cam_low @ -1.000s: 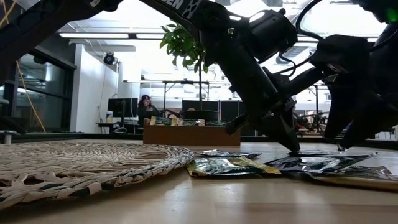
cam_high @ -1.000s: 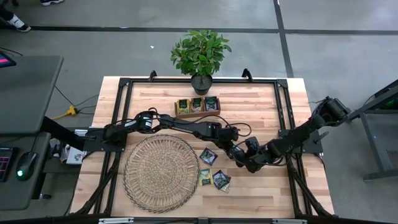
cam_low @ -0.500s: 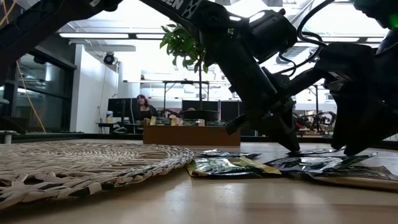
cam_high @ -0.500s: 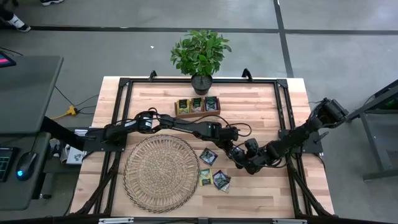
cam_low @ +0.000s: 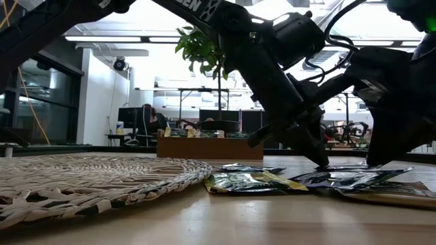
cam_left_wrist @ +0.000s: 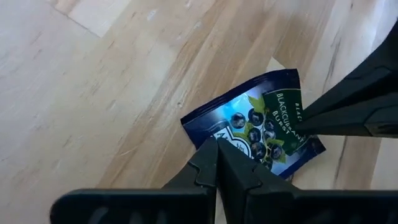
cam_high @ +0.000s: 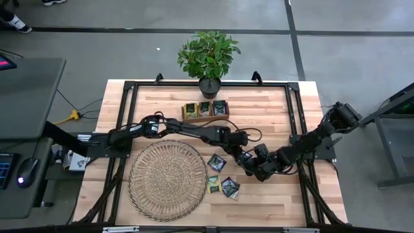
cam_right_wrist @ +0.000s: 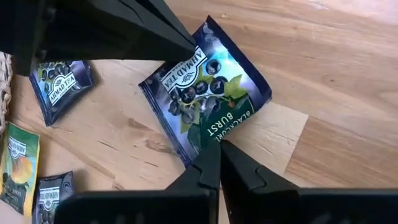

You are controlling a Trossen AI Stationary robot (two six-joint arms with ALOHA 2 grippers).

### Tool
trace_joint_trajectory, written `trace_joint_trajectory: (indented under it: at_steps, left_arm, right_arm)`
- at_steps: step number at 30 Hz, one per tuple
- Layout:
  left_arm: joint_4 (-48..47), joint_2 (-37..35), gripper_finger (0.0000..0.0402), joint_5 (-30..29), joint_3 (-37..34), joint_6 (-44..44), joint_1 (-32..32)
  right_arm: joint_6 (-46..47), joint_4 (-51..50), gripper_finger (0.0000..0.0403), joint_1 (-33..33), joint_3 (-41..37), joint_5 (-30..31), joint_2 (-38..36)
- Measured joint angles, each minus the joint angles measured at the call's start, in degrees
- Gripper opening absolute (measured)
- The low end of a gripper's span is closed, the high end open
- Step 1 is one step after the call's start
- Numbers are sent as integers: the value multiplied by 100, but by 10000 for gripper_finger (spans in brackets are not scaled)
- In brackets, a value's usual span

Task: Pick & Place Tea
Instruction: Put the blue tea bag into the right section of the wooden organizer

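A dark navy tea sachet (cam_left_wrist: 261,121) lies flat on the wooden table between my two grippers, just right of the table's middle. My left gripper (cam_left_wrist: 217,142), shut, reaches in from the left with its tips on one edge. My right gripper (cam_right_wrist: 219,144), also shut, comes from the right onto the opposite edge. In the high view both grippers (cam_high: 244,162) (cam_high: 253,169) cover this sachet. Three more sachets lie flat nearby: one navy (cam_high: 216,162), one yellow-green (cam_high: 213,184), one dark (cam_high: 230,187). My left gripper presses its shut fingertips down on the sachet's edge (cam_left_wrist: 231,138) nearest that arm, slanting down from the table's left. The sachet stays flat on the table under them. My right gripper has its fingers closed at the middle of the opposite edge (cam_right_wrist: 208,134), beside the printed lettering, slanting down from the table's right. The fingertips hide whether foil sits between them. The sachet rests on the table.
A round wicker mat (cam_high: 167,179) lies left of the loose sachets. A small brown wooden tray (cam_high: 205,110) with sachets in its compartments stands toward the far edge, in front of a potted plant (cam_high: 208,58). Bare wood lies near the front edge.
My right gripper has shut at the navy sachet's edge, staying in about the same place. My left gripper has kept still on the sachet, which has not moved.
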Motion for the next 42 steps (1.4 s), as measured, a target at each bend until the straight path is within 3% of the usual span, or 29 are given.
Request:
trace_joint_trajectory:
  at_steps: [11,20,27,34,38,42]
  left_arm:
    - [-414,-297,17,655,-19,644,326]
    - [-1157,-706,17,643,8,1422,577]
    - [-1935,-1204,17,315,-34,2141,728]
    - [-2002,-1851,17,117,-10,2504,935]
    - [-2240,-2127,17,66,-37,2575,1120]
    - [-1890,-2567,17,37,-122,2713,1366]
  right_arm:
    - [-170,-96,1,221,-8,147,11]
    - [-596,-93,0,214,13,150,-83]
    - [-1109,-522,0,95,39,323,-876]
    - [-2975,-2010,0,-651,874,-19,-1528]
    - [-4274,-2627,0,-1257,1532,-256,-1582]
    - [-5499,-2941,0,-1835,2088,-439,-1576]
